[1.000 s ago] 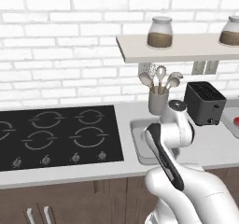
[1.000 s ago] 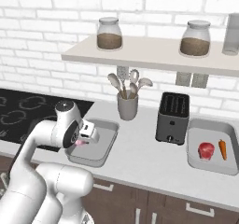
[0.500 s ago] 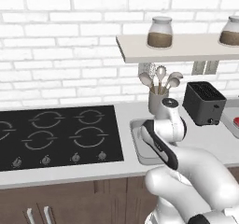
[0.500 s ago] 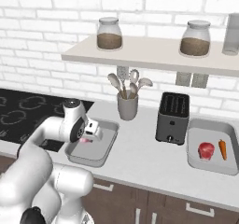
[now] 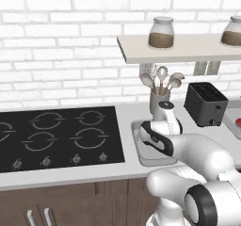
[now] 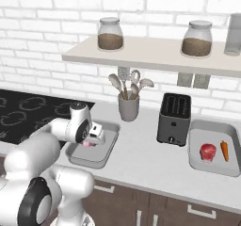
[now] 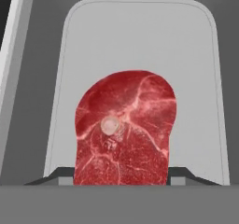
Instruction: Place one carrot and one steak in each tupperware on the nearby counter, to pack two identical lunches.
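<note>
Gripper (image 6: 92,141) sits low in the centre-left of the right base view, clamped on a steak (image 7: 123,129). In the hand view the meat fills the lower middle between the two dark fingertips (image 7: 56,175), hanging over the near tupperware (image 7: 196,69). Whether it hangs above the tray floor or touches it, can't tell.

Second steak (image 6: 208,151) and a carrot (image 6: 224,149) already lie side by side in the far tupperware (image 6: 195,161), at the right edge of the right base view, past the toaster (image 6: 173,119). The near tray (image 6: 106,147) is centre-left on the counter (image 6: 150,168), just below the utensil pot (image 6: 128,106). Other carrot: can't spot it.

Handling guess: steak looks thick, roundish, soft and probably slick, moderate weight for its size. Likely squashes a bit under the pads, so a grip across the thick middle seems safest; edge grips could slip. Not fragile, so a short drop into the tray should do no harm. Carrot looks stiff, thin, light; take it across mid-length.
</note>
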